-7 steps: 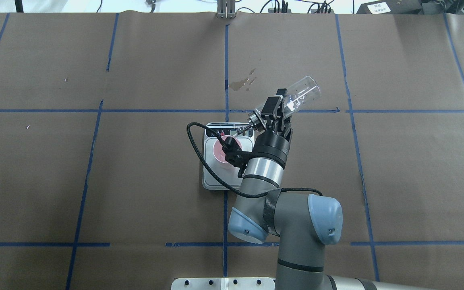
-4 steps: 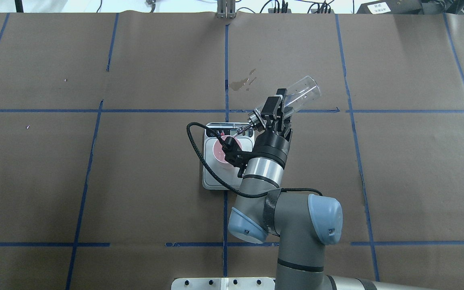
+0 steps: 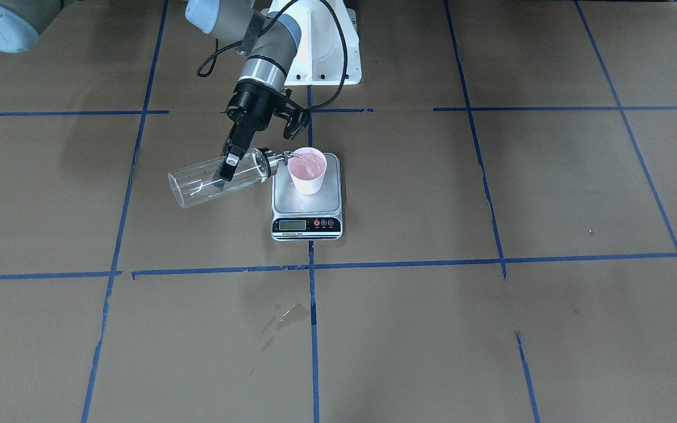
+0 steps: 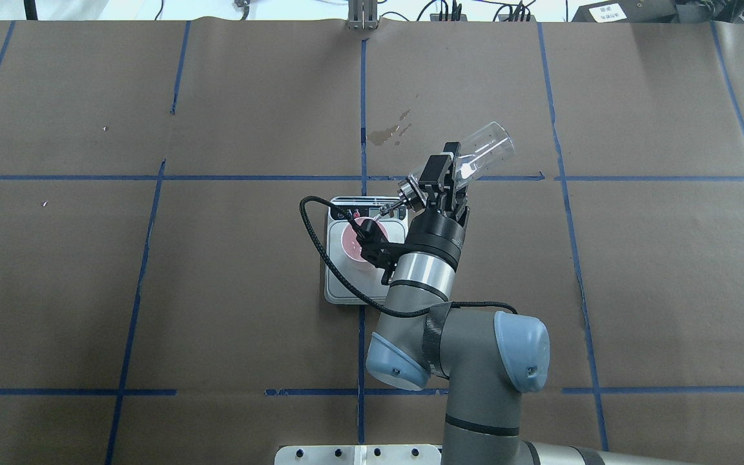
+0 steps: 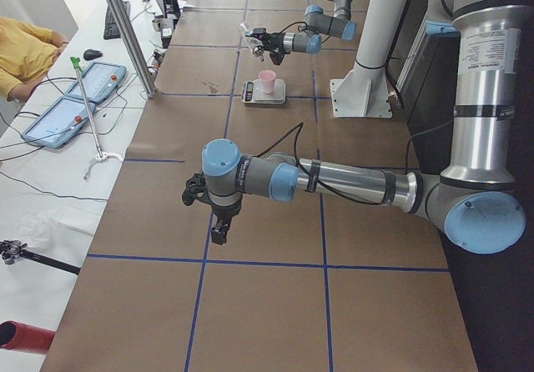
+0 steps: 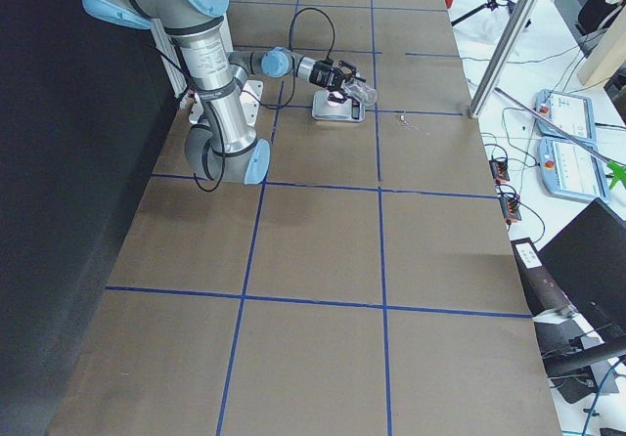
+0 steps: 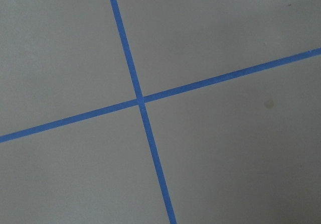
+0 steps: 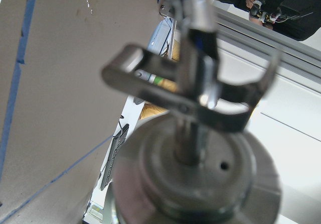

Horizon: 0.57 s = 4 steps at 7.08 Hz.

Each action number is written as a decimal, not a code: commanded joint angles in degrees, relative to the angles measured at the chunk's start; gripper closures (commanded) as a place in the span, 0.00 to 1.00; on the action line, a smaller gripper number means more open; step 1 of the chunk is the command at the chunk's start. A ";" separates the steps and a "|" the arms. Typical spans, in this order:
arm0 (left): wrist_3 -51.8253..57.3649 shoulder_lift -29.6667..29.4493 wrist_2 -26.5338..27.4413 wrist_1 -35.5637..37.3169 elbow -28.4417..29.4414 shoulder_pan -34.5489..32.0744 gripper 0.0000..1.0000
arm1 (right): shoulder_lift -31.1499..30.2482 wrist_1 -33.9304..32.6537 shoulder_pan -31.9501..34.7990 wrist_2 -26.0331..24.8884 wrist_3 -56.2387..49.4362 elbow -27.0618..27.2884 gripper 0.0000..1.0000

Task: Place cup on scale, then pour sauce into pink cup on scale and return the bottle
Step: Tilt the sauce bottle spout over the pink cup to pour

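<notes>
The pink cup (image 3: 308,170) (image 4: 351,240) stands upright on the silver platform of the scale (image 3: 306,226) (image 4: 340,284). My right gripper (image 3: 227,167) (image 4: 446,169) is shut on the clear glass bottle (image 3: 197,185) (image 4: 491,145). The bottle is tipped almost flat, and its metal spout (image 3: 287,155) reaches over the cup's rim. The sauce is too clear to make out as a stream. The right wrist view is filled by the blurred pourer cap (image 8: 195,174). My left gripper (image 5: 219,230) hangs over bare table far from the scale; I cannot tell whether it is open or shut.
A wet stain (image 3: 284,314) (image 4: 388,134) marks the brown paper on the far side of the scale from the robot. Blue tape lines grid the table. A person's sleeve (image 5: 25,47) and tablets (image 5: 83,97) lie beyond the table's edge in the exterior left view.
The right arm, bottle and cup hold the same pose. Only the bright glints inside the tipped bottle shift.
</notes>
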 commanded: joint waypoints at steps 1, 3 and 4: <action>0.00 0.00 0.00 0.00 0.07 0.08 0.00 | 0.03 0.04 0.00 0.09 0.08 0.02 1.00; 0.00 0.00 0.00 0.00 -0.01 0.08 0.00 | 0.20 0.65 0.09 0.35 0.96 0.37 1.00; 0.00 0.00 0.00 0.00 -0.01 0.08 0.00 | 0.20 0.74 0.18 0.79 2.27 0.90 1.00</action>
